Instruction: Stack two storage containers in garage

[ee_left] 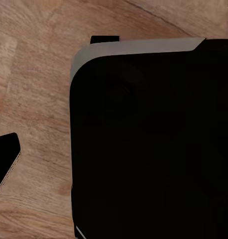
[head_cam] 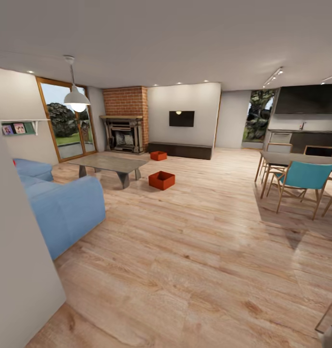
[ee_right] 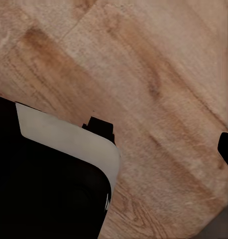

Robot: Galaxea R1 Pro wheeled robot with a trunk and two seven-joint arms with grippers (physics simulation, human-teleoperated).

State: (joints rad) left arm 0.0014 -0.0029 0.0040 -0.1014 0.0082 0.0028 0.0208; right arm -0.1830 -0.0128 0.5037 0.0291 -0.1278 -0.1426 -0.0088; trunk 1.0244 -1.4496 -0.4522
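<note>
The two orange-red rectangular storage containers stand on the light wood-plank floor (head_cam: 194, 251) of the living room, far from the robot. The nearer container (head_cam: 162, 180) is just beside the grey coffee table (head_cam: 110, 163), a little turned. The farther container (head_cam: 158, 155) stands near the long dark brown bench (head_cam: 180, 150) under the wall. They are well apart from each other.

Both look like stiff plastic bins with low straight walls and a flat bottom. I judge them light and rigid, not fragile, but the smooth walls may slip between the fingers. A good hold is probably on the rim of a short wall, or one gripper on each opposite wall to keep the bin level. The nearer container is open on top and seems empty; the inside of the farther one is too small to judge.

Around them are the blue sofa (head_cam: 64, 205), the red brick fireplace (head_cam: 125, 121) and a dining table with a turquoise chair (head_cam: 303, 181).

Both wrist views look down on wood planks and the robot's own dark body. For the left gripper and the right gripper, I cannot tell if the fingers are wide or narrow; nothing seems to be held.
</note>
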